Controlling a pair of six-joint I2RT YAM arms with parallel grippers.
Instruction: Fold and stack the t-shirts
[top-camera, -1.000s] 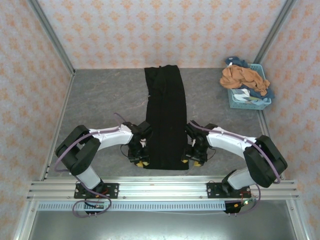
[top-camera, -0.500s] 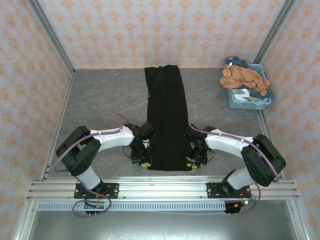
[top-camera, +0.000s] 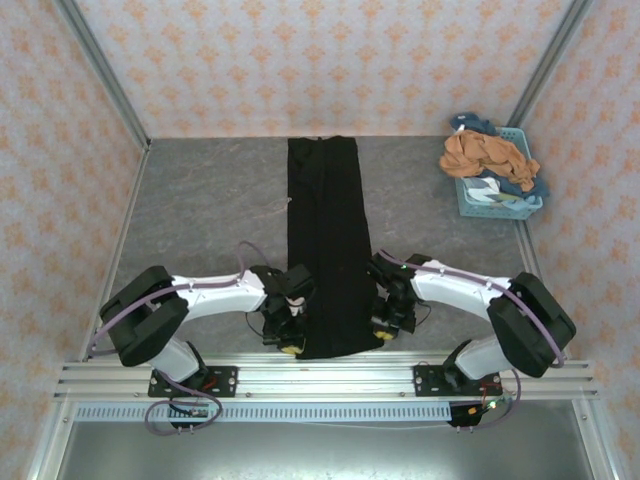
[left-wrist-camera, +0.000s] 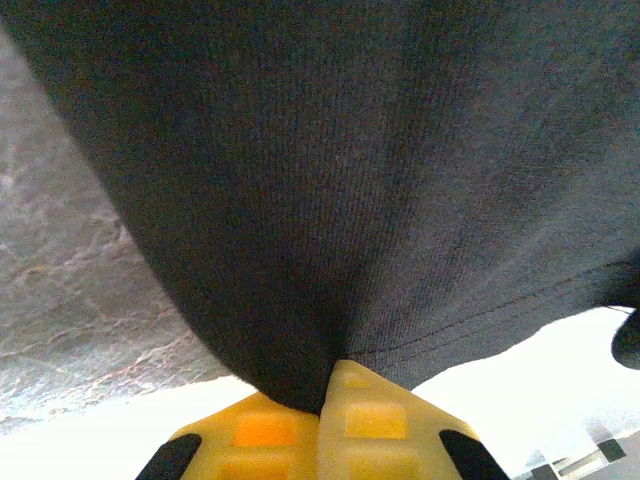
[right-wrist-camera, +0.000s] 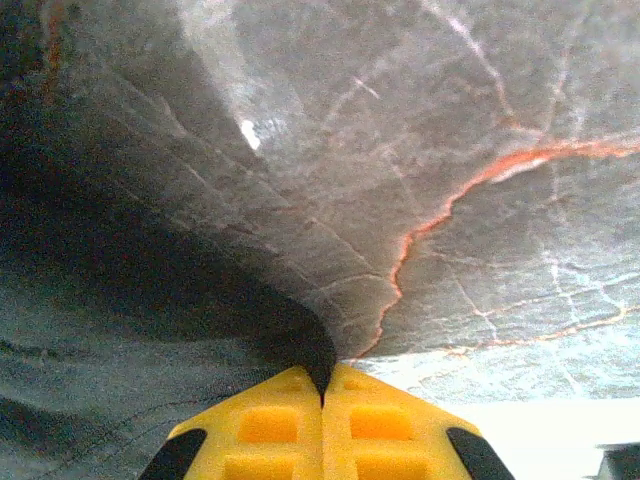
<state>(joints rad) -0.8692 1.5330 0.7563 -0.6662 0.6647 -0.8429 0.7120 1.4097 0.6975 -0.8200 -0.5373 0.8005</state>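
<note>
A black t-shirt (top-camera: 326, 240), folded into a long narrow strip, lies down the middle of the grey table from the back wall to the near edge. My left gripper (top-camera: 291, 345) is shut on its near left corner; in the left wrist view the yellow fingers (left-wrist-camera: 265, 430) pinch the black cloth (left-wrist-camera: 340, 180) at its hem. My right gripper (top-camera: 382, 334) is shut on the near right corner, where the yellow fingers (right-wrist-camera: 385, 425) clamp a dark fold of cloth (right-wrist-camera: 150, 290). A rust-orange t-shirt (top-camera: 484, 155) and a blue one (top-camera: 527, 187) lie heaped in the basket.
A pale blue lattice basket (top-camera: 497, 203) stands at the back right against the wall. Patterned walls close in the grey marbled table (top-camera: 200, 210) on three sides. A metal rail (top-camera: 320, 378) runs along the near edge, carrying both arm bases.
Both grippers have closed on the shirt's near corners and drawn them toward the near edge. The strip now lies straighter and longer, its far end flat by the back wall.
</note>
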